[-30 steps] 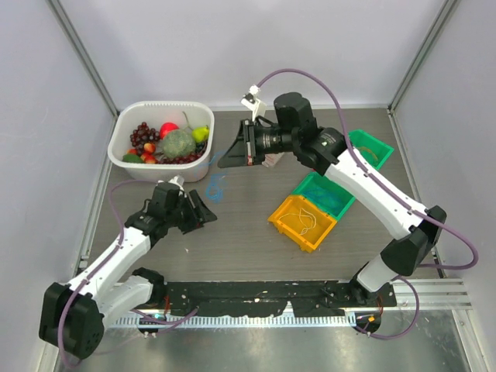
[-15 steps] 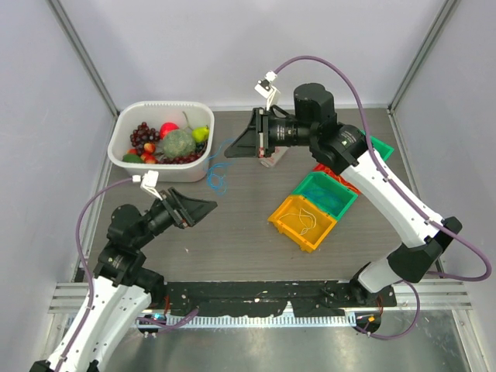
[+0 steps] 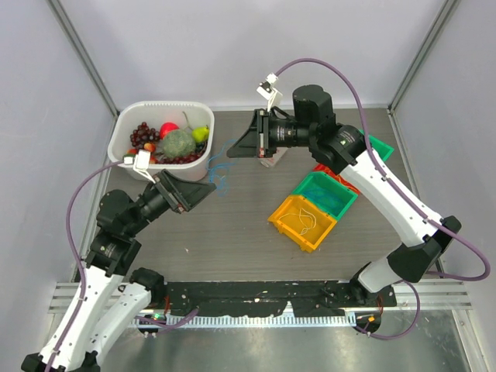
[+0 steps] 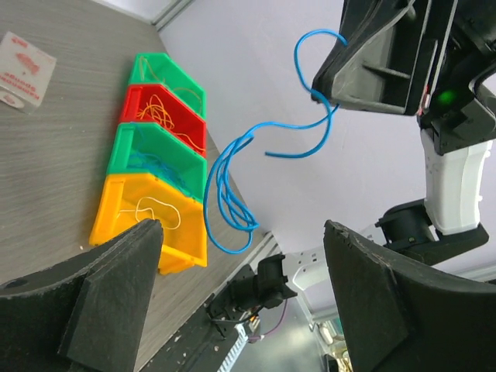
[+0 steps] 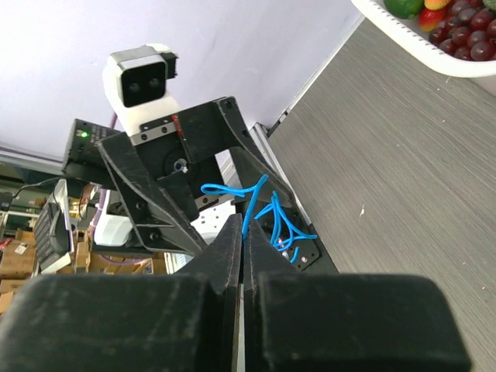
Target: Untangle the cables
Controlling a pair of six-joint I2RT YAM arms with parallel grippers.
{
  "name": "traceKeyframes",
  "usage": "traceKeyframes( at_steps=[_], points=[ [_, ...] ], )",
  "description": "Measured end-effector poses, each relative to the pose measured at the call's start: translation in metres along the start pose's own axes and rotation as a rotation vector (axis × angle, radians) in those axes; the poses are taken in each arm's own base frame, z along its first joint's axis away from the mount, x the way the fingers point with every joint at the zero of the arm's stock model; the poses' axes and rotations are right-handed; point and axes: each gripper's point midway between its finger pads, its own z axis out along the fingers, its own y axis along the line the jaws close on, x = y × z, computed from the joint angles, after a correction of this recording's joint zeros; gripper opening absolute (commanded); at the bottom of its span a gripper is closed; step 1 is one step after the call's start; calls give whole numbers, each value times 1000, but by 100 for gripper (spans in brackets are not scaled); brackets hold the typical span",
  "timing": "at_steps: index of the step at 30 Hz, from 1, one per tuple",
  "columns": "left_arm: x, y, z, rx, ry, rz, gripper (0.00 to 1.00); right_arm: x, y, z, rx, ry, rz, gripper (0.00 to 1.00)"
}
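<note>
Black fingers of the left pincer [image 4: 242,232] stand wide apart, its arm reared up and aimed across the surface [image 3: 232,232] at the blue cable [image 4: 232,194]. That cable dangles in loops, clamped in the right pincer [image 3: 232,151], whose arm reaches level beside the fruit tub [image 3: 159,103]. Since half a second ago the left pincer has lifted closer to the cable; the right has hardly moved.

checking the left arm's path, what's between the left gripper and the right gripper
Only the blue cable: it hangs in loops from the shut right gripper, in front of the open left gripper. The left wrist view shows it best.
</note>
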Motion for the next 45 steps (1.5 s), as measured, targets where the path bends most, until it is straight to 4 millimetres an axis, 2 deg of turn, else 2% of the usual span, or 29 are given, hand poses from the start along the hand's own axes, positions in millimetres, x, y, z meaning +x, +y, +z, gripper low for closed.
traceKeyframes(
  at_steps=[3, 6, 8, 10, 15, 19, 21, 26, 37, 40, 42, 45],
  points=[
    [-8, -2, 5, -33, 7, 20, 73, 0, -3, 1, 16, -8, -2, 1],
    [-16, 0, 12, -78, 25, 63, 70, 0, -4, 4, 30, -17, -8, 1],
    [-19, 5, 18, -107, 38, 86, 64, 1, -3, 5, 34, -18, -11, 1],
    [-19, 12, 21, -138, 53, 102, 58, 2, -2, 7, 39, -20, -15, 1],
    [-11, 38, 26, -220, 101, 116, 53, 3, -6, 9, 69, -29, -15, 1],
    [-9, 45, 24, -249, 113, 146, 43, 2, -10, 10, 91, -36, -10, 1],
    [-10, 46, 24, -255, 118, 156, 42, 2, -11, 12, 96, -37, -10, 1],
    [-10, 47, 25, -258, 130, 189, 58, -1, -13, 14, 109, -42, -12, 1],
    [-6, 45, 14, -256, 146, 229, 45, -2, -20, 19, 131, -39, -4, 1],
    [-4, 49, 15, -267, 158, 228, 49, -3, -20, 19, 131, -41, -5, 1],
    [-2, 54, 16, -283, 170, 222, 56, -4, -19, 20, 128, -43, -7, 1],
    [0, 62, 17, -310, 184, 215, 60, -5, -17, 21, 125, -44, -10, 1]
  ],
)
